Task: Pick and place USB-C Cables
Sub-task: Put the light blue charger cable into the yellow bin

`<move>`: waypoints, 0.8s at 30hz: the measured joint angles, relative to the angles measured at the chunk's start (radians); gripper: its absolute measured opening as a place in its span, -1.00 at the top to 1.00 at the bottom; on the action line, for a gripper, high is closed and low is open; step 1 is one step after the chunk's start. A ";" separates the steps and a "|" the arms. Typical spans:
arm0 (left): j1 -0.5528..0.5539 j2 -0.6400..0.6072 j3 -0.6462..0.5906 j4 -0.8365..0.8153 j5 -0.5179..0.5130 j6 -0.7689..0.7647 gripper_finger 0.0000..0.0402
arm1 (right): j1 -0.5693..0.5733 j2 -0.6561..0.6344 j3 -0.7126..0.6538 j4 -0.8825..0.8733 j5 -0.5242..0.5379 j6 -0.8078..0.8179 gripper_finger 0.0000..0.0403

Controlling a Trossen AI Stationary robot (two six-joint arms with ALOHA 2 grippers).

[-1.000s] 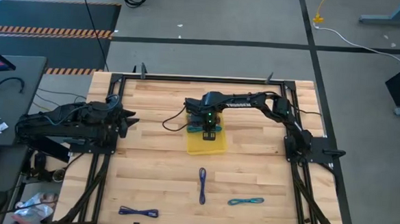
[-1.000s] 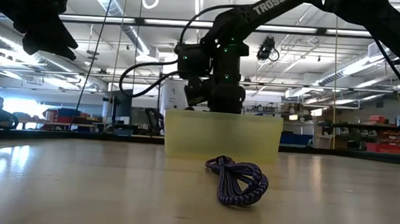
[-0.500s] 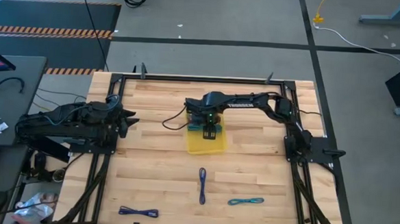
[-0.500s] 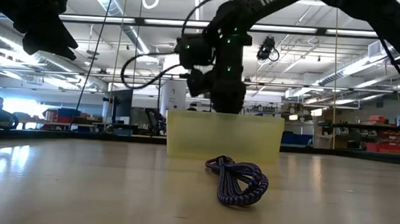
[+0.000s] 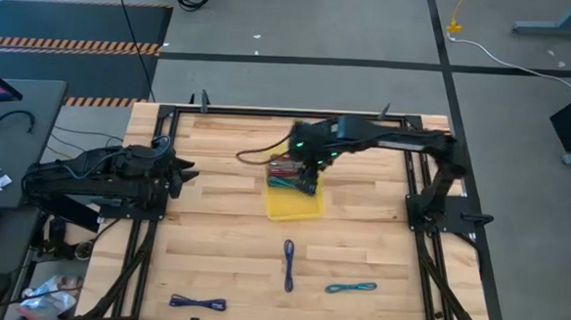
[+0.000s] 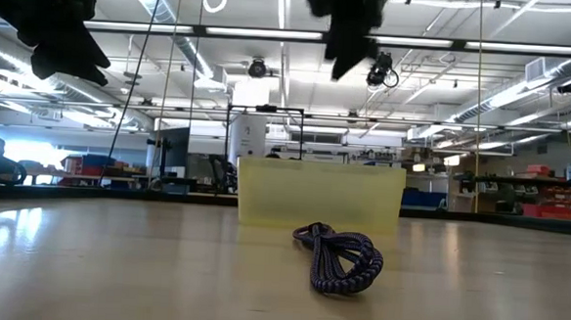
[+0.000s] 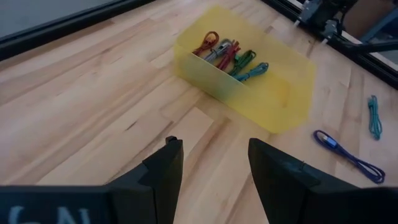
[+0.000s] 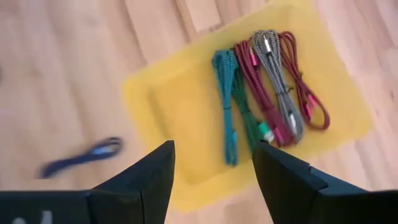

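A yellow tray (image 5: pixel 298 210) stands mid-table and holds several cable bundles: teal (image 8: pixel 225 99), green (image 8: pixel 252 121), maroon (image 8: pixel 264 87), grey (image 8: pixel 277 74) and red (image 8: pixel 308 93). My right gripper (image 5: pixel 302 173) hangs open and empty high above the tray's far part, and it also shows in the right wrist view (image 8: pixel 212 149). A blue-purple cable (image 5: pixel 288 265), a teal cable (image 5: pixel 350 287) and a blue cable (image 5: pixel 198 302) lie flat on the table near its front edge. My left gripper (image 5: pixel 182 174) waits open and empty at the table's left, and its fingers show in the left wrist view (image 7: pixel 211 143).
The tray's near wall (image 6: pixel 318 191) stands behind the blue-purple cable (image 6: pixel 339 259) in the low view. Black frame rails (image 5: pixel 415 216) run along the table's sides. A black cord (image 5: pixel 251 163) on my right arm loops in the air left of the gripper. Bare wood lies between the tray and the loose cables.
My right gripper has gone up from inside the tray to high above it. The cable bundles stay lying in the tray. The loose cables on the table have not moved.
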 joint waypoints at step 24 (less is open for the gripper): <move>0.000 0.000 0.000 0.000 -0.056 0.028 0.07 | 0.194 -0.298 0.000 -0.267 -0.171 0.577 -0.08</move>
